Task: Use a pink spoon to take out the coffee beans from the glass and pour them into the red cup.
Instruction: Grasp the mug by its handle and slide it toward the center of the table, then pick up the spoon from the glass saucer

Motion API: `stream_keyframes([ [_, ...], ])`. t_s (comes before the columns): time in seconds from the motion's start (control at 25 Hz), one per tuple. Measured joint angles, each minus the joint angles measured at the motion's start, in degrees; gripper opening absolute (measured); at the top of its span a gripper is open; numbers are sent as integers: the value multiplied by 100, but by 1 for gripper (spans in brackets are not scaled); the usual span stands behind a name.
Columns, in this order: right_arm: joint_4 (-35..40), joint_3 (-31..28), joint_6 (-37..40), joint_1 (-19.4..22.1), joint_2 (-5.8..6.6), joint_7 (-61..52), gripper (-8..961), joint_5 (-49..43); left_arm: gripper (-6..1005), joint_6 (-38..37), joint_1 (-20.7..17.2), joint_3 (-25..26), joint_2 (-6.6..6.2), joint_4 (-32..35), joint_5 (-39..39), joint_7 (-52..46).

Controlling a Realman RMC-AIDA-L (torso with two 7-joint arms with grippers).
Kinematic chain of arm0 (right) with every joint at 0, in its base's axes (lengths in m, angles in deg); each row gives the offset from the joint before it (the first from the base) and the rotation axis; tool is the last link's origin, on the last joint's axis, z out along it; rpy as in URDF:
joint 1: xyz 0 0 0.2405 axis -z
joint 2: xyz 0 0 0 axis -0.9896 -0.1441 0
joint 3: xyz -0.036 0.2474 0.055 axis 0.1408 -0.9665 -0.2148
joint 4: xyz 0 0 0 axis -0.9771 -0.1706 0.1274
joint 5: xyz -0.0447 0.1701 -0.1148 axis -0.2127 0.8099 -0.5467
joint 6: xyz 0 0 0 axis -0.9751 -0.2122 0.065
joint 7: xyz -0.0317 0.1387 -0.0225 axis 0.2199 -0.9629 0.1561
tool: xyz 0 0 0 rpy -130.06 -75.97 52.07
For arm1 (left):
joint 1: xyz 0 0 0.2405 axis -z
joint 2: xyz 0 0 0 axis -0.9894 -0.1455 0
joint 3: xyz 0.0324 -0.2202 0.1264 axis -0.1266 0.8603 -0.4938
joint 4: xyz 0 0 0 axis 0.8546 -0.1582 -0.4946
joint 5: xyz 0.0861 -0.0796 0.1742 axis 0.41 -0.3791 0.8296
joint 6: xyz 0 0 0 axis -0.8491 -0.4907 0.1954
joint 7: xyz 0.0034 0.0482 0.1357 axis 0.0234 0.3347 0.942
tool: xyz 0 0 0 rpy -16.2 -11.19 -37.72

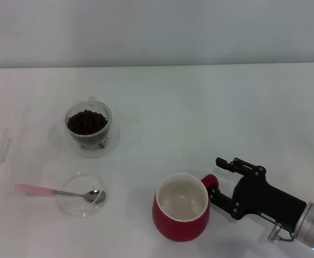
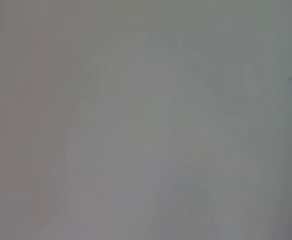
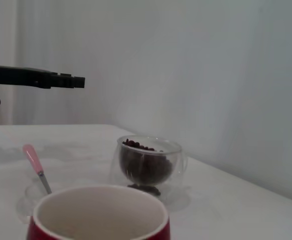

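Note:
The glass (image 1: 88, 127) holds a heap of coffee beans (image 1: 86, 121) and stands at the table's left rear; it also shows in the right wrist view as the glass (image 3: 147, 162). The pink spoon (image 1: 54, 192) lies nearer the front left, its metal bowl resting on a flat clear lid (image 1: 81, 201). The red cup (image 1: 180, 208) stands at the front centre with a white, empty inside. My right gripper (image 1: 215, 178) is open, its fingers on either side of the cup's small handle (image 1: 209, 181). My left gripper (image 3: 61, 80) hangs in the air far off, a dark bar in the right wrist view.
The white table (image 1: 200, 118) ends at a pale wall behind. The left wrist view shows only blank grey. The spoon (image 3: 36, 165) and the cup's rim (image 3: 98, 197) also show in the right wrist view.

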Motion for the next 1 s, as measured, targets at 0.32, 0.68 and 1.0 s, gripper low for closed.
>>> stream_keyframes([
  [0.32,-730,-296,792,9,25,-7,605,9,713,1,-87,0,0,0,0,0],
  [0.68,-1496,-457,1883,33,60,-70,605,2,713,1,-136,0,0,0,0,0],
  [1.0,-1564,-1216,2169,130,90,-50,605,116,714,302,-223,-28,2,-258,19,-168],
])
